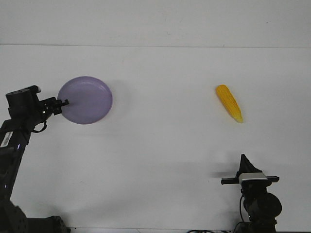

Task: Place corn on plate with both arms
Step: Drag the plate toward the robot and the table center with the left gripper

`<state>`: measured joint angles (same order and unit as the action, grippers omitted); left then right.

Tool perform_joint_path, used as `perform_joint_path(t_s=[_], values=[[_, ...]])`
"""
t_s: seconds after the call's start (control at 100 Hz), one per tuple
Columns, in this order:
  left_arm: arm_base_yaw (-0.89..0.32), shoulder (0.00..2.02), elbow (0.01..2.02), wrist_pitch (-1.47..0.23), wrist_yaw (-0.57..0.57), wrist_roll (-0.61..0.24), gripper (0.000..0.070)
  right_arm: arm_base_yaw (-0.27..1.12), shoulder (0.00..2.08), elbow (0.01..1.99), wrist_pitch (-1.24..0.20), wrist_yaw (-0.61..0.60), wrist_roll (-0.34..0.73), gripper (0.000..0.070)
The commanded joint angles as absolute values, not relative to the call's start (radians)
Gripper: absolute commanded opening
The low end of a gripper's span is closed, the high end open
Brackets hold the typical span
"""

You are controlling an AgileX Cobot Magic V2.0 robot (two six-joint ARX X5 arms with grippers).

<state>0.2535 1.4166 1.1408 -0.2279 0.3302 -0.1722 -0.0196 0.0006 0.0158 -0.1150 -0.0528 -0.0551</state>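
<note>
Nearest you, your right gripper [242, 159] hangs low over the white table [160, 160], its fingers seen end-on, closed on nothing. It is well short of the corn [229, 103], so that pick is not yet begun. Your risk here: the cob is round and tapered and lies at a slant, pale tip toward you. Close across it off-centre or out of line with its slant and it will likely roll or squirt out of the fingers.

Farther off to your left, the left gripper [63, 102] meets the rim of the plate [85, 99], fingers apparently pinched on the edge, though you cannot confirm the grip. The plate is glossy and shallow, lavender, and looks empty; a thin rim hold could slip or tilt as you carry it.

Corn and plate sit well apart, so a mistimed meeting could drop the cob.
</note>
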Motion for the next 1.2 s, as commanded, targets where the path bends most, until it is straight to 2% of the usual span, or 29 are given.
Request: perform_joint_path(t_s=[0.0,0.15,0.38,0.48,0.74,0.97,1.19], values=[[0.252,1.355,1.161,-0.261,0.365,-0.205,0.0005,-0.02,0.001,0.013,-0.105,-0.053,-0.046,0.0008],[0.181,1.182,1.156,-0.38,0.378,-0.202,0.0005,-0.02,0.001,0.013,-0.105,-0.053,-0.046,0.0008],[-0.056,1.067,1.01,-0.421,0.37,-0.206,0.0005,-0.02,0.001,0.013,-0.105,-0.053,-0.046,0.0008],[-0.171,1.068,0.915,-0.403,0.357,-0.233,0.0005,-0.02,0.001,0.013,-0.105,-0.053,-0.046,0.0008],[-0.396,1.106,0.688,-0.229,0.295,-0.339,0.0005,-0.02,0.001,0.013,-0.105,-0.053,-0.046,0.0008],[-0.488,1.177,0.64,-0.182,0.201,-0.341,0.0005,-0.02,0.001,0.013,-0.105,-0.053,-0.046,0.0008],[-0.505,1.237,0.64,-0.17,0.184,-0.34,0.0005,-0.02,0.001,0.013,-0.105,-0.053,-0.046,0.0008]])
